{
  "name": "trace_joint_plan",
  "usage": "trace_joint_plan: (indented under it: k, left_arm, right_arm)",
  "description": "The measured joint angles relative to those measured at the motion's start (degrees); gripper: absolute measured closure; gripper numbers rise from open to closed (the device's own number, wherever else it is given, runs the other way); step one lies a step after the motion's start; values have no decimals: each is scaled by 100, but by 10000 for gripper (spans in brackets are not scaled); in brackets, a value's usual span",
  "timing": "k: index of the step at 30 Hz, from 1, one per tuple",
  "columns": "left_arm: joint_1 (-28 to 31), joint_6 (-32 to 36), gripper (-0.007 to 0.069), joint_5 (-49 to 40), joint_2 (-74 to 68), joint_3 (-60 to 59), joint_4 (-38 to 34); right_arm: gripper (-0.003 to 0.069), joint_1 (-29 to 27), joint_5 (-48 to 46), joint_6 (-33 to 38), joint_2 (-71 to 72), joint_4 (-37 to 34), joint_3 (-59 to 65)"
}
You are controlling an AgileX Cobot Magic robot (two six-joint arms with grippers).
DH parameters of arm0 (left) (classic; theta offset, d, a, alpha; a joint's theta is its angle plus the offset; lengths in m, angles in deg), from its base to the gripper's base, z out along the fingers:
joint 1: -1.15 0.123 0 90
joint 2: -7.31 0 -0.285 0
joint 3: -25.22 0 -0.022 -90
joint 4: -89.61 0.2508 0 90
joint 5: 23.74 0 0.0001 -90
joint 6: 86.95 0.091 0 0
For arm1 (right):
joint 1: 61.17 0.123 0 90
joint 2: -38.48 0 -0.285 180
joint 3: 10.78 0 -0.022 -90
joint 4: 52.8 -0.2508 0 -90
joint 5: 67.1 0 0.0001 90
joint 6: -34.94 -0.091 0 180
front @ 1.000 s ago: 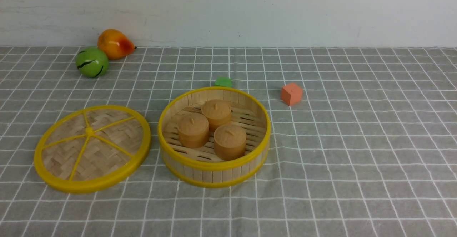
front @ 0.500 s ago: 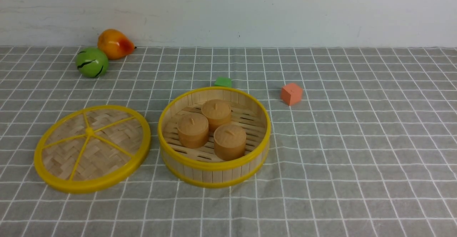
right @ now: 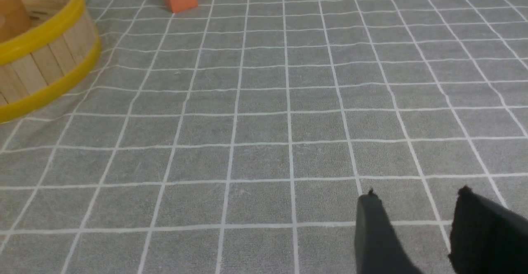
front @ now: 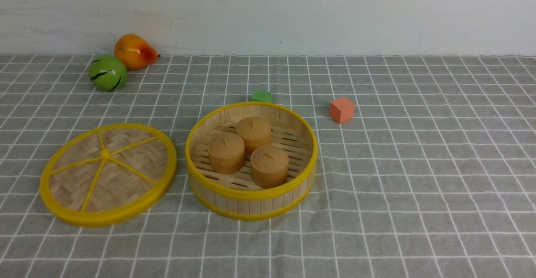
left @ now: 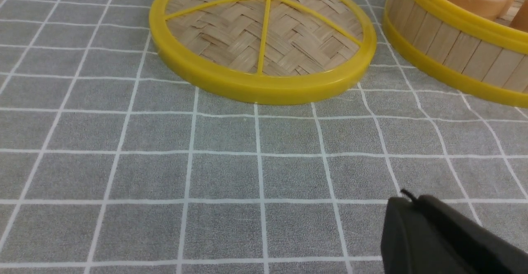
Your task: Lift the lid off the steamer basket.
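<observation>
No words, numbers, labels or signs can be read anywhere in these pictures.
</observation>
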State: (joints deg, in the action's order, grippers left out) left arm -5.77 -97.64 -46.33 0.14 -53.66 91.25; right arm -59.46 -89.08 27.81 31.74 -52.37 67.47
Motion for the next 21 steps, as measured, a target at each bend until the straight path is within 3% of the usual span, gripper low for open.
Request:
trace_joint_plan:
  k: [21]
  left_arm:
    - [0,0,617,0,0,0,0]
  right_arm:
    - [417,0,0,0,0,0,0]
